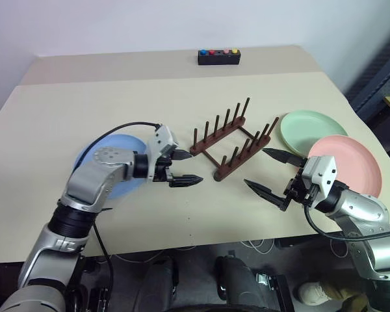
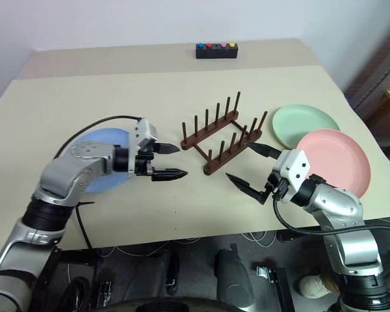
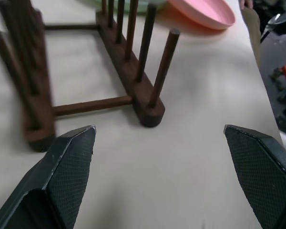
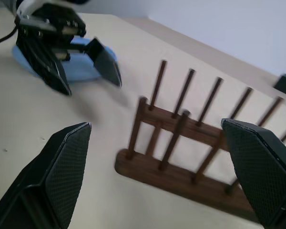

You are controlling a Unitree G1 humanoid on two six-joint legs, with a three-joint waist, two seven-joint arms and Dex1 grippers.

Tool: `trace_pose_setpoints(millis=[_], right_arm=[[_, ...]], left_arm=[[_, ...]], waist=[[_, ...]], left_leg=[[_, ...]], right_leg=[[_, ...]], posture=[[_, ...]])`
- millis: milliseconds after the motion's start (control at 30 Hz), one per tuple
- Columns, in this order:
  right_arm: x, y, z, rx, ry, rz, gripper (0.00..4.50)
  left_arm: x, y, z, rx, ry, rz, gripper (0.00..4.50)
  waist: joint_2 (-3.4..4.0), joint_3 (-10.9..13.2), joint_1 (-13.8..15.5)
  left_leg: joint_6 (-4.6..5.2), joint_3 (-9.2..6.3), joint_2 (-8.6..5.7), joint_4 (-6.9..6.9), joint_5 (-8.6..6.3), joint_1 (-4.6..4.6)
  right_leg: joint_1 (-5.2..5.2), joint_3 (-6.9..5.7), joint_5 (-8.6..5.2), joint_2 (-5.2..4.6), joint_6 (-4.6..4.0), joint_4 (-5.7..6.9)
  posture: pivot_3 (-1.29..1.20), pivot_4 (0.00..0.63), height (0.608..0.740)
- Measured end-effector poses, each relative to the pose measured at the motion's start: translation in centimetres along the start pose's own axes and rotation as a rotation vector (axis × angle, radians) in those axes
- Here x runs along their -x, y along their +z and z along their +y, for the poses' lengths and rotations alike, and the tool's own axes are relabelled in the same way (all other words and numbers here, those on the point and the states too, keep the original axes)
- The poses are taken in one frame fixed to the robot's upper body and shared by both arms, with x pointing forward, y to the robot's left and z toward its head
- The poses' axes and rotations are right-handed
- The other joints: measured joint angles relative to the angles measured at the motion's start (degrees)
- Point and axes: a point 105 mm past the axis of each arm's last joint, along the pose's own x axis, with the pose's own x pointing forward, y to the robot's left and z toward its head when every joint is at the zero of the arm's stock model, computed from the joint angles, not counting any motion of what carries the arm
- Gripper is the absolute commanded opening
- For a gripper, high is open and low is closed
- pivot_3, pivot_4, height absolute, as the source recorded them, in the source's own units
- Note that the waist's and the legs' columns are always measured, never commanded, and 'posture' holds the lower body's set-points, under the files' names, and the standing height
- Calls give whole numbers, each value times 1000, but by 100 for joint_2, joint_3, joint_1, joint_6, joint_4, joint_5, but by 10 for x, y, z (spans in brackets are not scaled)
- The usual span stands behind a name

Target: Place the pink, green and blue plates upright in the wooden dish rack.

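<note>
Right now you have bare tabletop between the two grippers, in front of the wooden dish rack (image 1: 233,144), which stands near the middle of the beige table (image 1: 182,91). Your left gripper (image 1: 184,168) hovers just left of the rack's near end with its fingers spread wide and nothing between them; your right gripper (image 1: 268,171) sits just right of that same end, equally wide and empty. Both are apart from the rack.

Behind the rack the table is open up to the small black box with coloured buttons (image 1: 218,57) at the far edge. On your right the room is tighter: the green plate (image 1: 312,130) and the pink plate (image 1: 351,162) lie flat near the table's right edge, the pink one overlapping the green. The blue plate (image 1: 97,156) lies flat on the left, partly under your left forearm.

The rack is dark reddish-brown, two rails joined by crossbars, with two rows of thin upright pegs, no plate in it.
</note>
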Motion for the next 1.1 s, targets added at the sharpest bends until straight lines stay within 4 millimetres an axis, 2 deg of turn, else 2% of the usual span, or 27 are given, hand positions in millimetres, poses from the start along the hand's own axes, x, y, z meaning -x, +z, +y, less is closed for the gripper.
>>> trace_pose_setpoints(millis=[133, 267, 500, 800, 1100], right_arm=[[0, 0, -1, 4, -11, 2, 4478], [1, 1, -3, 14, -23, 0, 4478], [3, 0, -3, 19, -38, 3, 4478], [8, -1, -7, 25, -63, 17, 4478], [11, -1, -3, 20, -17, 34, 4478]], left_arm=[[-15, -3, -9, 44, -52, 79, 4453], [-33, -7, -12, 29, -34, 121, 4453], [-61, -20, -5, -57, 76, 149, 4453], [-81, -17, 3, -97, 185, 71, 4453], [-85, -18, 1, -109, 205, 55, 4453]], waist=[[0, 0, 12], [0, 0, 25], [1, 0, 36], [2, -1, 86], [2, -1, 142]], left_leg=[[0, -2, 0, 1, 0, 1], [0, -2, -1, 2, 0, 0], [0, -2, -3, 2, 0, -1], [0, -2, -5, 3, 0, 0], [0, -1, -7, 4, 0, 0]], right_leg=[[1, 2, -1, 1, -1, 1], [3, 3, -1, 0, -1, -2], [3, 4, -1, -4, -1, -3], [5, 3, -1, -8, -1, -4], [6, 3, -1, -10, -1, -5]], posture=[[0, 150, 740], [0, 150, 740], [0, 150, 740], [0, 150, 740], [0, 150, 740]])
